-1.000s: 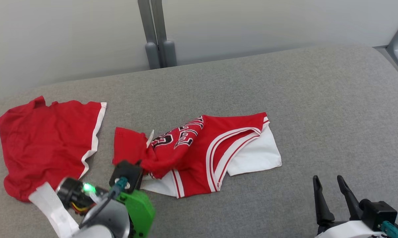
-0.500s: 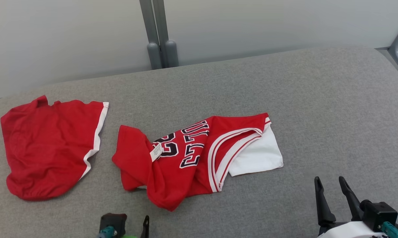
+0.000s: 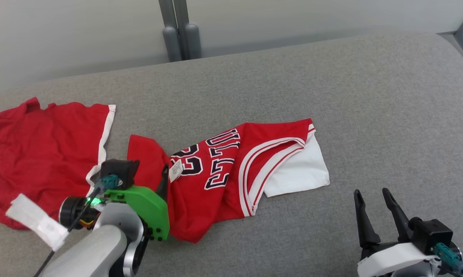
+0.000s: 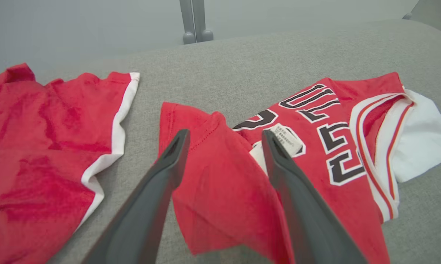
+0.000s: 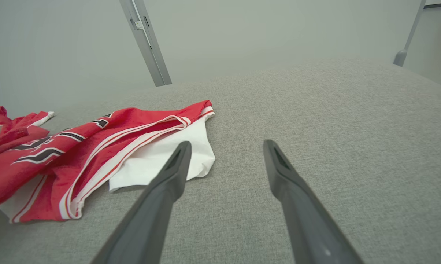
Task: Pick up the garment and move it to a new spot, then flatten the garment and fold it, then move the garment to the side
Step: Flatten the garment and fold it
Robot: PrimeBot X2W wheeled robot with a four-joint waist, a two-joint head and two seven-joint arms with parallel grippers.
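Note:
The garment [image 3: 231, 169] is a red jersey with black-and-white lettering and white trim, lying crumpled in the middle of the grey padded surface [image 3: 370, 96]; a white part sticks out at its right end. My left gripper [image 3: 144, 170] is open over the jersey's left red flap, and in the left wrist view its gripper [image 4: 225, 135] has the flap [image 4: 213, 172] showing between the two fingers, with a white label [image 4: 287, 135] by the right fingertip. My right gripper [image 3: 371, 192] stands open at the lower right, apart from the jersey; its gripper [image 5: 228, 143] holds nothing.
A second red cloth [image 3: 43, 150] with a white edge lies at the far left, close to my left arm. Grey posts [image 3: 177, 34] stand behind the surface's far edge. The surface right of the jersey is bare grey fabric.
My left gripper was shut on the bunched left part of the jersey, let it go and drew back; the jersey settled flatter. It is back over the left flap, open. The camera has shifted slightly.

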